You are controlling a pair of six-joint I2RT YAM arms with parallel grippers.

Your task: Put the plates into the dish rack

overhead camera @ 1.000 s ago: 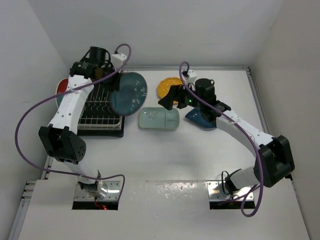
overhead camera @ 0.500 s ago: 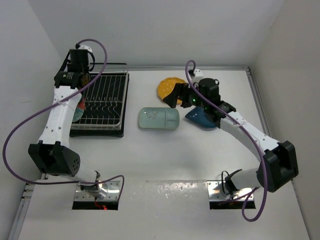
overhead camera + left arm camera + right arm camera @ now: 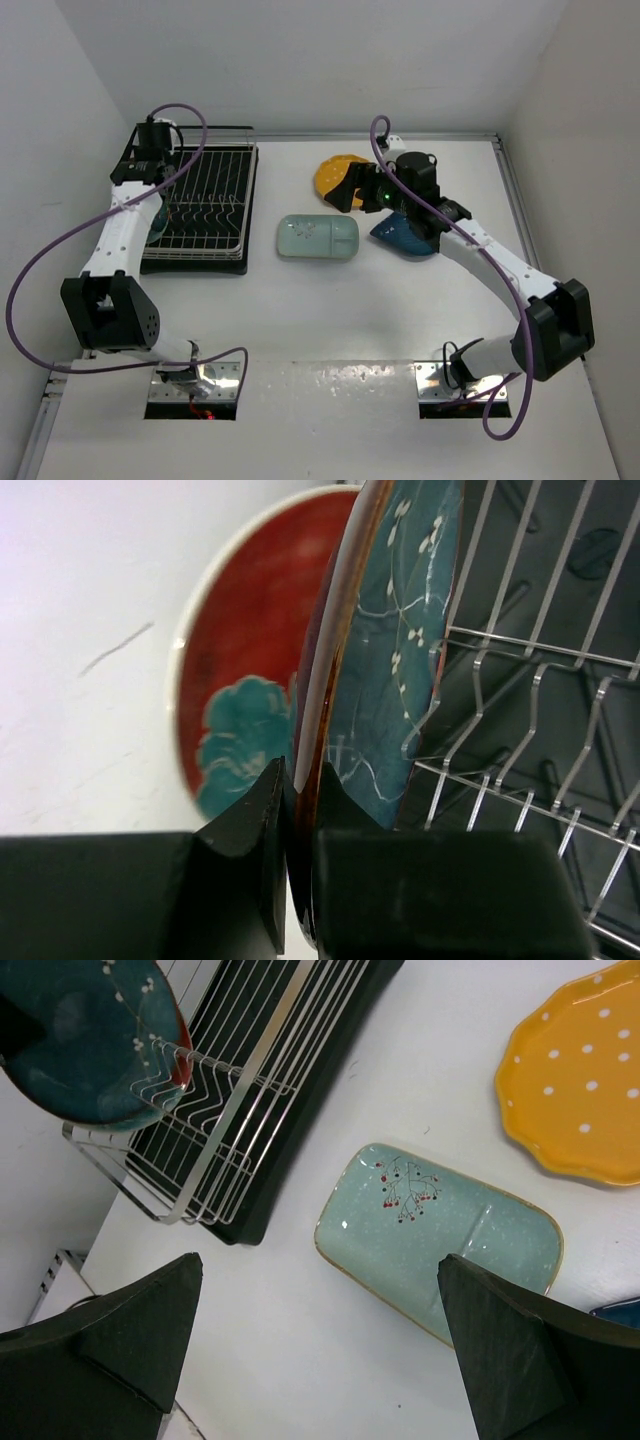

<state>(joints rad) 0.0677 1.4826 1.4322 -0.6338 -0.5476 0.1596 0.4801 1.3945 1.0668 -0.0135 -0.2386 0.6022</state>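
Pinching the rim of the dark teal plate (image 3: pixel 395 670), my left gripper (image 3: pixel 298 820) has its 2 black fingers (image 3: pixel 245 860) pressed onto the edge from either side, nearly together. Plate stands upright on edge, white branch pattern facing the tines. It sits at the left end of the dish rack (image 3: pixel 205 210), and wire loops cross in front of its lower face in the left wrist view. I cannot tell whether the rim rests on the tray base.

Just behind it, on the side away from the tines, is the red-and-teal floral plate (image 3: pixel 250 680), also upright. Touching or not, I cannot tell, nor whether it is inside the rack.

My right gripper (image 3: pixel 318 1290) is spread wide with nothing between the fingers, hanging above the table (image 3: pixel 350 310) near the pale blue divided plate (image 3: pixel 440 1240). That plate lies flat on the table, well apart from the rack, red berry sprig on its larger section.

1 yellow dotted plate (image 3: pixel 575 1090) lies flat just beyond it, farther from the arm bases. The dark blue leaf plate (image 3: pixel 400 238) lies flat to the right of the pale blue one, partly under my right arm. So 3 plates are on the table, 2 at the rack's left end.
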